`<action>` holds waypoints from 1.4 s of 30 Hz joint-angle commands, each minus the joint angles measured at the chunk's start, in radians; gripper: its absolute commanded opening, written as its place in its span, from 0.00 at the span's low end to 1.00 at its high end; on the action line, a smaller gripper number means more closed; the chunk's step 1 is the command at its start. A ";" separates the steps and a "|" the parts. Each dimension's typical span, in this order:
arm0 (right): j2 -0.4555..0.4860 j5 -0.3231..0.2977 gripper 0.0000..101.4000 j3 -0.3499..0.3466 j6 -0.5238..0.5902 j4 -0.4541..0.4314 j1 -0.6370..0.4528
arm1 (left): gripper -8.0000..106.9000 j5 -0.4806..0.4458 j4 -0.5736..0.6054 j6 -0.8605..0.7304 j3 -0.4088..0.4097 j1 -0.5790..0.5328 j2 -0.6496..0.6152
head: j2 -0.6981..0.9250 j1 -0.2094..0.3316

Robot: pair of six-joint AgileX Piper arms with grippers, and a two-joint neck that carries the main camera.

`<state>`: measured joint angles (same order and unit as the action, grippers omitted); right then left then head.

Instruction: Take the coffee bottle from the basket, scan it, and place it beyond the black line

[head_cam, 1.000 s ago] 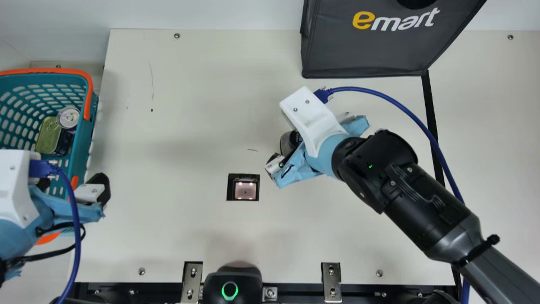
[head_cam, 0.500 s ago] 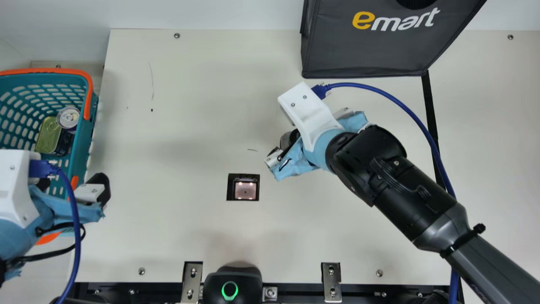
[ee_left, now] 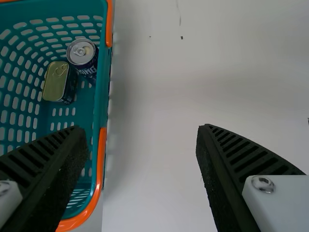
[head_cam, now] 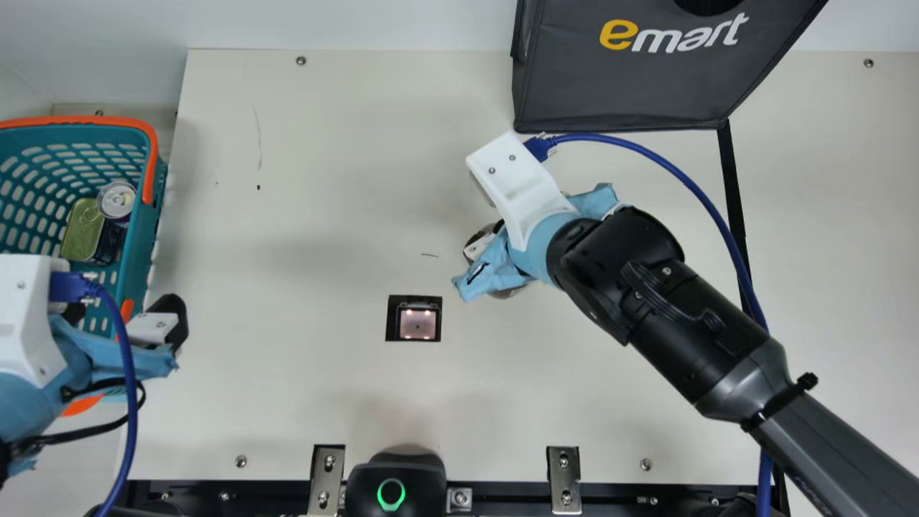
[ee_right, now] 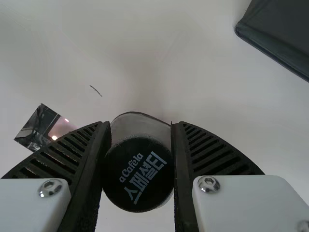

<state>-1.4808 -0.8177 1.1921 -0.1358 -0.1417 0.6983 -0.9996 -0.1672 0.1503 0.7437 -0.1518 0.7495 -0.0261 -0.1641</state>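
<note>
Has coffee btl. (ee_right: 138, 174) pinched in R gripper (ee_right: 141, 124) over counter (head_cam: 323, 402), approx. midway betw. front & back edges, near scan window (head_cam: 418, 324); for scan, prob. in hand, rec. turning barcode slowly twd. glass w/o contact.

Main view faces down from high; wrist views, nearer, share its table (head_cam: 323, 395).

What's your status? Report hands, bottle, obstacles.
Left hand open at basket. Right hand gripping coffee bottle, beside scanner. Possible snag: dark bag by black line.
</note>
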 commanded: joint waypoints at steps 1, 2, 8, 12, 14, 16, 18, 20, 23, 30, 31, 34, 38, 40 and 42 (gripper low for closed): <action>-0.002 -0.013 0.00 -0.002 0.000 0.005 0.001 | 0.85 0.000 0.000 0.000 0.000 0.000 0.000 | -0.001 0.026; -0.002 -0.014 0.00 -0.002 0.000 0.006 0.002 | 0.85 0.000 0.000 0.000 0.000 0.000 0.000 | -0.001 0.026; -0.002 -0.017 0.00 -0.006 -0.001 0.009 0.006 | 0.85 0.000 0.000 0.000 0.000 0.000 0.000 | -0.001 0.026; -0.001 -0.019 0.00 -0.007 -0.001 0.010 0.008 | 0.85 0.000 0.000 0.000 0.000 0.000 0.000 | -0.001 0.026; -0.001 -0.020 0.00 -0.008 -0.001 0.011 0.009 | 0.85 0.000 0.000 0.000 0.000 0.000 0.000 | -0.001 0.026; 0.000 -0.022 0.00 -0.009 -0.001 0.012 0.009 | 0.85 0.000 0.000 0.000 0.000 0.000 0.000 | -0.001 0.026; 0.001 -0.023 0.00 -0.010 -0.001 0.012 0.009 | 0.85 0.000 0.000 0.000 0.000 0.000 0.000 | -0.025 0.026; 0.002 -0.024 0.00 -0.012 -0.002 0.013 0.009 | 0.85 0.000 0.000 0.000 0.000 0.000 0.000 | -0.071 0.026; 0.006 -0.025 0.00 -0.015 -0.002 0.014 0.009 | 0.85 0.000 0.000 0.000 0.000 0.000 0.000 | -0.141 0.026; 0.016 -0.029 0.00 -0.025 -0.004 0.014 0.004 | 0.85 0.000 0.000 0.000 0.000 0.000 0.000 | -0.304 0.026; 0.018 -0.030 0.00 -0.026 -0.004 0.014 0.002 | 0.85 0.000 0.000 0.000 0.000 0.000 0.000 | -0.328 0.026; 0.023 -0.032 0.00 -0.030 -0.004 0.013 -0.002 | 0.85 0.000 0.000 0.000 0.000 0.000 0.000 | -0.351 0.026; 0.029 -0.037 0.00 -0.031 -0.005 0.011 -0.008 | 0.85 0.000 0.000 0.000 0.000 0.000 0.000 | -0.351 0.026; 0.031 -0.038 0.00 -0.031 -0.007 0.009 -0.011 | 0.85 0.000 0.000 0.000 0.000 0.000 0.000 | -0.351 0.026; 0.033 -0.040 0.00 -0.030 -0.010 0.007 -0.015 | 0.85 0.000 0.000 0.000 0.000 0.000 0.000 | -0.351 0.026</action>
<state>-1.4475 -0.8622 1.1612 -0.1440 -0.1207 0.6858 -0.9996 -0.1672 0.1503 0.7437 -0.1518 0.7495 -0.3743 -0.1641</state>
